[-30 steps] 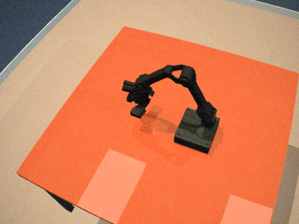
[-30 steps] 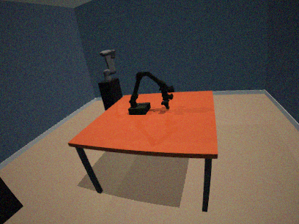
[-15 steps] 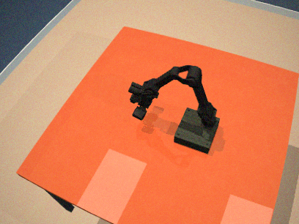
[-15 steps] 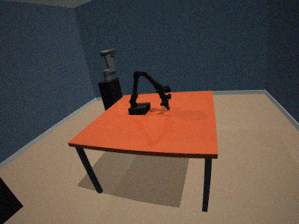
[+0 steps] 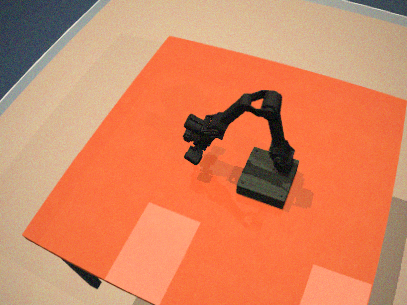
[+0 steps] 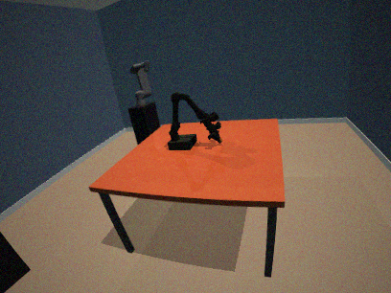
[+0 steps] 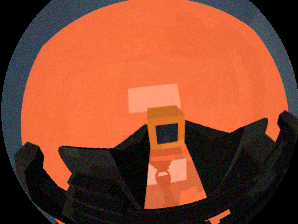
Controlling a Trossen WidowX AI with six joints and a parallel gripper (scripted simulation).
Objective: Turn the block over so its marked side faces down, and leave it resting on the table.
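Gripper clamps orange block by its sides

The gripper (image 5: 196, 145) (image 6: 218, 136) (image 7: 164, 125) is closed on the block (image 7: 167, 128), one black finger on each side of it. In the wrist view the block shows an orange face with a dark square in its middle, and that marked face is turned toward the camera. In the top and exterior views the block is too small or hidden to make out.

The black arm (image 5: 277, 125) (image 6: 174, 112) rises from its dark base (image 5: 254, 191) (image 6: 181, 146), bends at the top and slopes down to the gripper. The base stands on the orange table (image 5: 150, 100) (image 6: 230, 177) (image 7: 100, 65), which has pale patches in the top view. Beyond the table, the exterior view shows a grey arm (image 6: 144, 81) on a dark stand (image 6: 145, 122).
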